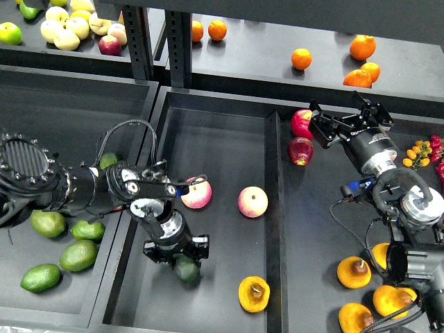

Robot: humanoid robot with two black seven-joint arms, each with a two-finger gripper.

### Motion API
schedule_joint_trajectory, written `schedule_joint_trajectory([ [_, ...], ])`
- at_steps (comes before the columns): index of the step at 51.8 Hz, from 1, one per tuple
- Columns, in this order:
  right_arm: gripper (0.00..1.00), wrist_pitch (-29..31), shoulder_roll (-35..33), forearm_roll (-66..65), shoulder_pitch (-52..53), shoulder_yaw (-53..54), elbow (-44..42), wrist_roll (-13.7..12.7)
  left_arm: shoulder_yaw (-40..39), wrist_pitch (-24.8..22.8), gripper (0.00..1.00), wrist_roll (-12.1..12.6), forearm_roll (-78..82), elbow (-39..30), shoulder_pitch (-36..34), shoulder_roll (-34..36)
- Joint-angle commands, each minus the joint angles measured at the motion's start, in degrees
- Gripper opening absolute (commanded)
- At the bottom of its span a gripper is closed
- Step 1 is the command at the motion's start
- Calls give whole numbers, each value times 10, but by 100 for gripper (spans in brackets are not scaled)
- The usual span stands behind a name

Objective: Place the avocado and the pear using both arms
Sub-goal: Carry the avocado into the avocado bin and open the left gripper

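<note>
Your left end effector (182, 258) is clamped on the avocado (186, 269) — low in the middle bin (215, 135), near the pear. Your right end effector (343, 115) is spread wide — holding nothing.

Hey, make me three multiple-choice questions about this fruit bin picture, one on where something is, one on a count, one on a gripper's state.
1. Where is the avocado?
A. On the back shelf
B. At the left gripper, in the middle tray
C. In the right tray

2. How many pink-and-yellow apples lie in the middle tray?
A. Two
B. Four
C. None

3. What is the right gripper doing?
A. Gripping an orange
B. Shut on the pear
C. Open, holding nothing

Answers:
1 B: the dark fruit sits right under the left arm's fingers.
2 A: two lie beside each other, mid-tray.
3 C: its fingers are spread above the red apples.
</note>
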Motion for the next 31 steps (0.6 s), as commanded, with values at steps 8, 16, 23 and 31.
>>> schedule_joint_trajectory([
  [8, 100, 8, 0, 0, -1, -2, 2, 0, -30, 0, 21, 0, 0, 25, -48, 110],
  [16, 100, 8, 0, 1, -2, -2, 3, -1, -30, 0, 22, 0, 6, 40, -39, 194],
  [23, 100, 8, 0, 0, -2, -2, 5, -1, -31, 0, 24, 0, 7, 42, -3, 255],
  [31, 100, 8, 0, 0, -3, -3, 5, -1, -45, 0, 24, 0, 10, 61, 49, 284],
])
